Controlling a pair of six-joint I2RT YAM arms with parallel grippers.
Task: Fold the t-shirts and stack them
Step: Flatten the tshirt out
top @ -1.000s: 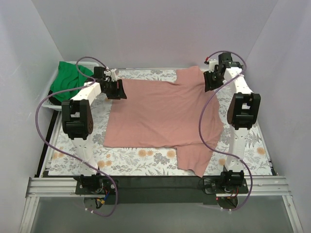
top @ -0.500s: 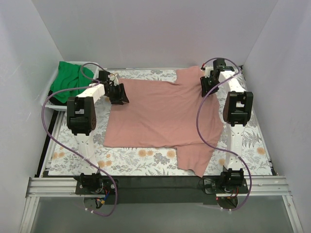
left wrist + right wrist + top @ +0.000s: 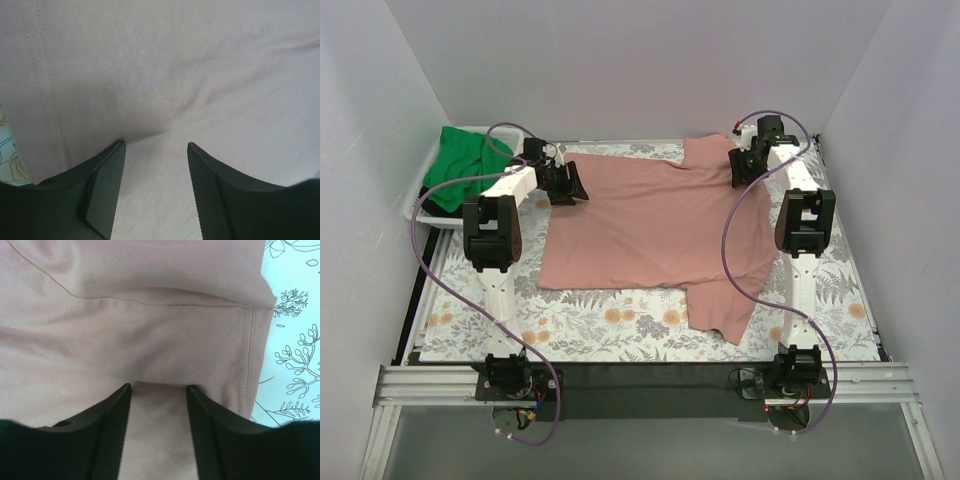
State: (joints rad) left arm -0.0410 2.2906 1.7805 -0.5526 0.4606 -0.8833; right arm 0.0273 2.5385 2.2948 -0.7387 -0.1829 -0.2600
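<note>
The salmon-pink t-shirt [image 3: 650, 225] lies spread flat across the middle of the table. My left gripper [image 3: 570, 183] is down at its far-left corner. In the left wrist view the gripper [image 3: 155, 145] is open, with pink cloth [image 3: 175, 65] between and beyond the fingers. My right gripper [image 3: 742, 168] is down at the shirt's far-right part near a sleeve. In the right wrist view it [image 3: 159, 386] is open, with pink cloth [image 3: 125, 325] bunched at its tips and a hem to the right. The green t-shirt [image 3: 458, 165] lies crumpled in the basket at far left.
The white slotted basket [image 3: 420, 212] stands at the table's far-left edge. The floral cloth [image 3: 620, 325] covers the table and shows beside the shirt's hem in the right wrist view [image 3: 295, 340]. White walls close in on three sides.
Both grippers have moved toward the back of the table. The pink shirt has slid that way with them, and its near edge and hanging sleeve now lie farther from the front.
</note>
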